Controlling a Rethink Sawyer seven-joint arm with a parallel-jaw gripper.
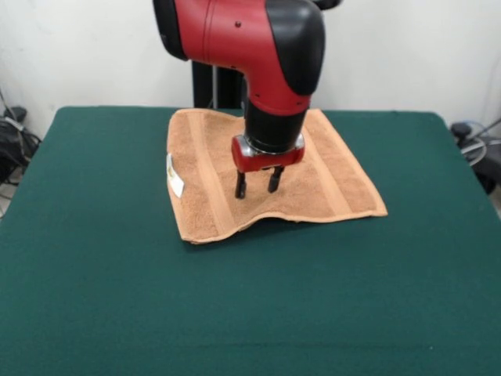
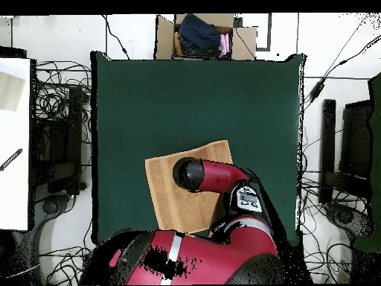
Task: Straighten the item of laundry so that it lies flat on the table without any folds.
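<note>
The tan towel (image 1: pixel 211 168) lies spread on the dark green table (image 1: pixel 117 298), toward the robot's side, with a white label (image 1: pixel 175 175) at its left edge. Its near edge is slightly lifted and wavy at the middle. My gripper (image 1: pixel 257 183) hangs over the towel's middle, its two dark fingers apart and empty, tips just above the cloth. In the overhead view the towel (image 2: pixel 167 197) shows as a tilted square, partly covered by my arm (image 2: pixel 212 176); the gripper is hidden there.
A cardboard box with clothes (image 2: pixel 202 36) stands beyond the table's far edge in the overhead view. Cables (image 2: pixel 56 104) and equipment lie on the floor on both sides. A white table (image 2: pixel 13 141) stands at the left.
</note>
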